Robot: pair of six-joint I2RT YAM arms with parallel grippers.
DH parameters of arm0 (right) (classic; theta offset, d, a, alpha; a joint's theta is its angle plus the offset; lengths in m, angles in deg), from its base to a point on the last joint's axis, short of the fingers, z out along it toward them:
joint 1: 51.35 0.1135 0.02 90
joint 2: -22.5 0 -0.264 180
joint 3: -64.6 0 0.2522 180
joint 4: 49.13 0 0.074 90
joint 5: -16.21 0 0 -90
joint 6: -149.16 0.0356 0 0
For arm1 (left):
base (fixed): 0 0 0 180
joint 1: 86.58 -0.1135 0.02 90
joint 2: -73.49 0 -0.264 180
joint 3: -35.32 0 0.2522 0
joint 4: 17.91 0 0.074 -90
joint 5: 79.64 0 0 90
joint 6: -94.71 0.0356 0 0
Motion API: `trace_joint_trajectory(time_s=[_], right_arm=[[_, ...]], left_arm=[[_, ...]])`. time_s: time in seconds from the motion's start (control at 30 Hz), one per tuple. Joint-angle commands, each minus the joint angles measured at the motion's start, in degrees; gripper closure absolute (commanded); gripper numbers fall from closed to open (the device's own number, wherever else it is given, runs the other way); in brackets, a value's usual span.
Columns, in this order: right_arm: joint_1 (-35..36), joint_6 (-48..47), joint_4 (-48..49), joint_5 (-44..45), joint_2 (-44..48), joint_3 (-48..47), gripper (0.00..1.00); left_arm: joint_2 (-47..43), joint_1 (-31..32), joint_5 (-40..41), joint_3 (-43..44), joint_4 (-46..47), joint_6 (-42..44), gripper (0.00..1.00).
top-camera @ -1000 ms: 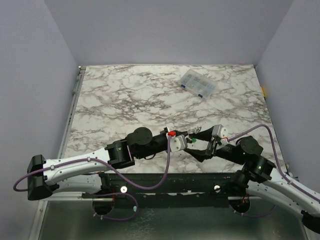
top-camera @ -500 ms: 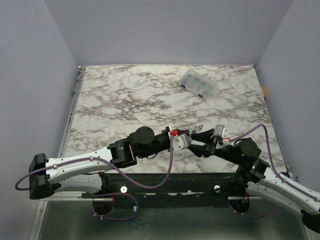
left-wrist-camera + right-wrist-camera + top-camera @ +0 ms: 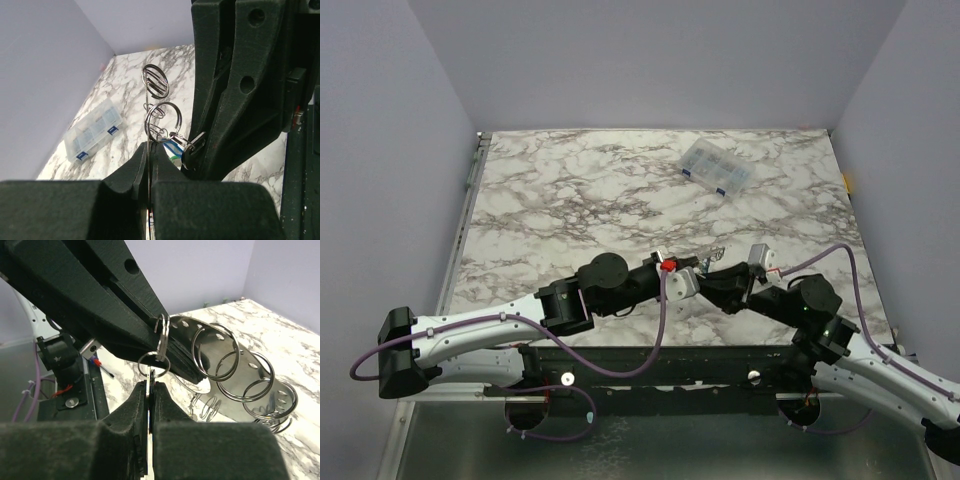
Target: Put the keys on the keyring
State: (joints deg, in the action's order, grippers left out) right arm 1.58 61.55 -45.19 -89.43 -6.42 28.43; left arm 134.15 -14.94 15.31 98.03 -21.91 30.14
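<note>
Marble-veined tabletop, lilac walls. Black left gripper is clamped shut on the lower edge of the thin grey metal keyring, whose hoops rise straight above its tips. Black right gripper sits tip to tip against the left gripper, pinched closed on a small steel split ring. Blue-headed key hangs just beside the left gripper's tips. Right arm looks nearer for threading.
</note>
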Motion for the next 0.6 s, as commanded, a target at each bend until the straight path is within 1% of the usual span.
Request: trace_joint_trajectory(time_s=[0.0,0.13,0.23,0.43,0.57], right_arm=[[0.09,2.30,-8.86,0.28,-0.15,-5.68,0.99],[0.07,4.41,-20.76,-1.10,-1.42,-12.54,0.99],[0.07,6.27,-27.63,-3.62,-4.03,-17.59,1.00],[0.08,7.92,-38.32,-6.49,-9.38,-27.64,0.99],[0.07,7.58,-42.08,-6.57,-10.93,-32.80,0.99]], left_arm=[[-0.80,0.21,2.90,0.04,2.89,1.81,1.00],[-1.42,0.13,4.90,-2.00,3.46,3.13,1.00],[-1.15,0.10,5.58,-2.90,4.28,3.81,1.00],[0.14,0.04,5.60,-3.42,5.23,4.19,1.00],[0.08,-0.07,5.75,-3.96,5.46,4.11,1.00]])
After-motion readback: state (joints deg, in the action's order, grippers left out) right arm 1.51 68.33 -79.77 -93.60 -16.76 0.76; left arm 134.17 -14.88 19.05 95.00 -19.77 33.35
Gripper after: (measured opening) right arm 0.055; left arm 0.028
